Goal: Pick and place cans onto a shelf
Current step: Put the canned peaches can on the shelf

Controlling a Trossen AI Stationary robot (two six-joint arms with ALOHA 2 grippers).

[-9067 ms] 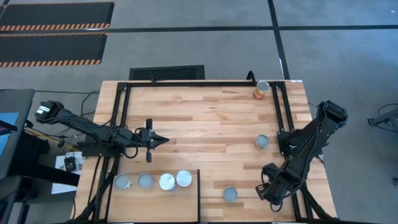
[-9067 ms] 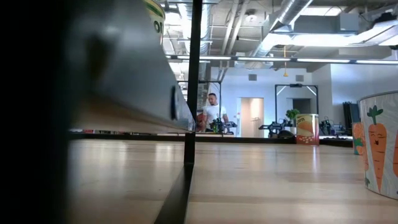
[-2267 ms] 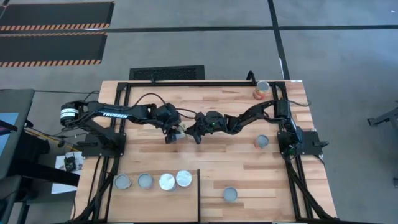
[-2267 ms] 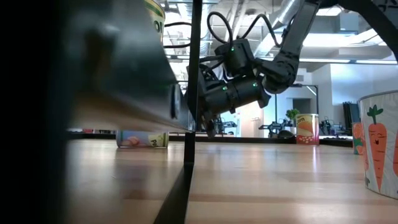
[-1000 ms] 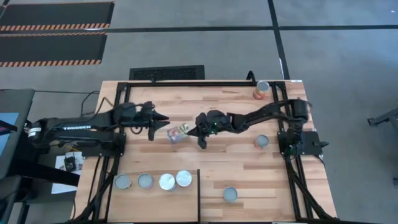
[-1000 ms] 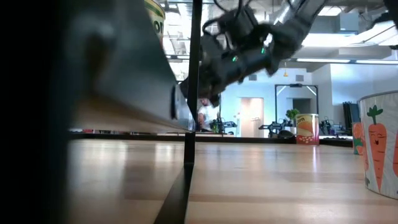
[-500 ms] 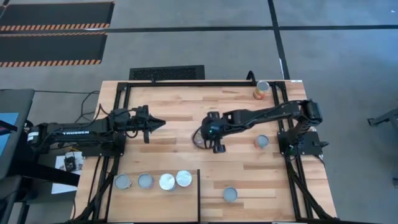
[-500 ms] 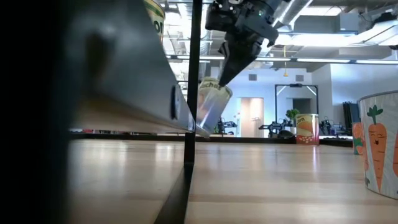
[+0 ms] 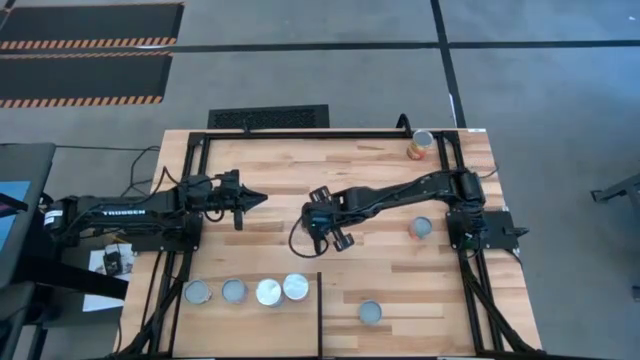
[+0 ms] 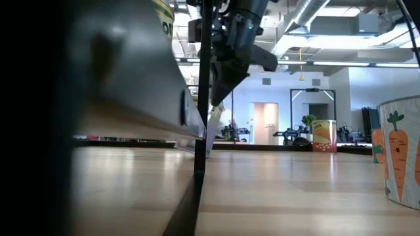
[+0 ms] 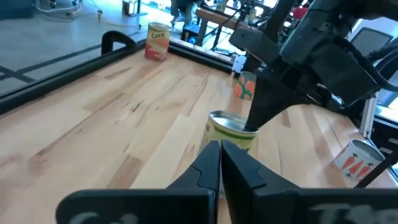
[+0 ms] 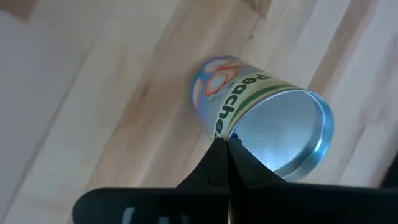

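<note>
A peach-labelled can with a silver top hangs tilted under my right gripper, which is shut on it at mid-table. In the low view the can shows partly behind a black bar. My left gripper stands shut, holding nothing, to the can's left and pointing at it. Several cans stand in a row on the shelf at the near left. Three more cans stand on the table: one at the right, one near the front edge, and a corn can at the far right corner. My right gripper pinches the rim of the can's silver top between its two fingers, at one spot on its edge. The fingers come from above, slanting down from the table's right. The can hangs tilted below them; whether its bottom touches the table cannot be told.
Black frame bars run along the table's left, far and right sides, and one upright bar stands at the shelf's right edge. Bare planks lie between the held can and the cans at the right.
My left gripper is shut and has moved a little. My right gripper has moved from the near right to mid-table. The can has swung from lying on its side to hanging tilted, top up.
</note>
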